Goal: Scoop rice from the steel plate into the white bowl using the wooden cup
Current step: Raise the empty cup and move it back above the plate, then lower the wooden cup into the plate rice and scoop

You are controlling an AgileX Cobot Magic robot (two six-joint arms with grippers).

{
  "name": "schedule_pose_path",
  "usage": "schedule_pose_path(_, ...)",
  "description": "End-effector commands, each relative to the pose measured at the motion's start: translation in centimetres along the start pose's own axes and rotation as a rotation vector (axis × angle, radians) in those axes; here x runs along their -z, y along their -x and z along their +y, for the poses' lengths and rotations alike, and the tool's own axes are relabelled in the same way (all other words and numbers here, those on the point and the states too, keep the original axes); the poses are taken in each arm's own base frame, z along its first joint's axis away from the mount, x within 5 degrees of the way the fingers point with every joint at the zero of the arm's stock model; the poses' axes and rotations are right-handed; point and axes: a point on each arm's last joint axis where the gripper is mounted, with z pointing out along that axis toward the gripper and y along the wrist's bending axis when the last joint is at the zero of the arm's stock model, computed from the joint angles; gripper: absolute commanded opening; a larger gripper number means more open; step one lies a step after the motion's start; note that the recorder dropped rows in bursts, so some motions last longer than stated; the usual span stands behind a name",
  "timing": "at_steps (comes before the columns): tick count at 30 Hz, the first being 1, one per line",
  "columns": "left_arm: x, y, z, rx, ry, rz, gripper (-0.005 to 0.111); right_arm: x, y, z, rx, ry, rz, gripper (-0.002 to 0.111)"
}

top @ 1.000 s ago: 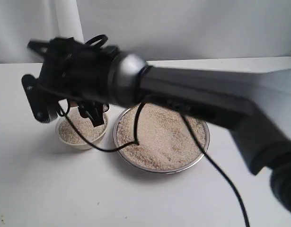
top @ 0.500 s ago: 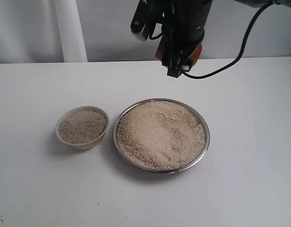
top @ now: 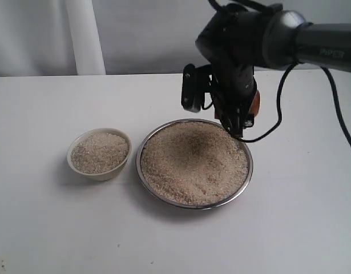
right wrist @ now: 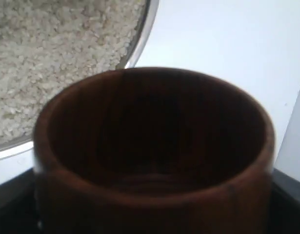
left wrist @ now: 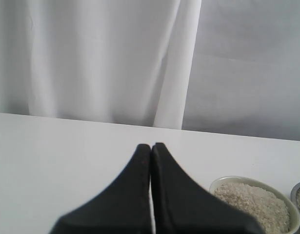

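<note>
The steel plate (top: 145, 145) sits mid-table, heaped with rice (top: 192, 162). To its left stands the white bowl (top: 71, 158), also holding rice (top: 100, 151). My right gripper (top: 237, 121) hangs over the plate's back right rim, holding the wooden cup (top: 254, 103). In the right wrist view the cup (right wrist: 154, 156) fills the frame; its dark interior shows no rice, and the plate's rim (right wrist: 140, 41) lies just beyond it. My left gripper (left wrist: 150, 146) is shut and empty, high over the table, with the bowl (left wrist: 222, 181) ahead of it. It does not show in the exterior view.
A white curtain and a white post (top: 84, 37) stand behind the table. A black cable (top: 281, 91) loops from the right arm down toward the plate's rim. White tabletop (top: 175, 240) stretches in front of both dishes.
The right arm, over the bowl a second ago, swung up and back, then came down with the cup to the plate's back right rim.
</note>
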Motion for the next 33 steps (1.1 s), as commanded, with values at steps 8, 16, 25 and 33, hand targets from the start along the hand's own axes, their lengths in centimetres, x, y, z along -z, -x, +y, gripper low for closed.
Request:
schedule_pose_path(8, 0.0, 0.0, 0.0, 0.010, -0.006, 0.000, 0.000, -2.0, 1.6, 1.9, 0.241, -0.175, -0.029, 0.000)
schedule_pose_path(16, 0.0, 0.0, 0.0, 0.010, -0.006, 0.000, 0.000, -3.9, 3.6, 2.9, 0.377, -0.276, 0.047, 0.000)
schedule_pose_path(25, 0.0, 0.0, 0.0, 0.010, -0.006, 0.000, 0.000, -5.8, 4.3, 3.6, 0.443, -0.297, 0.086, 0.000)
schedule_pose_path(33, 0.0, 0.0, 0.0, 0.010, -0.006, 0.000, 0.000, -5.3, 6.0, 4.7, 0.485, -0.312, 0.041, 0.000)
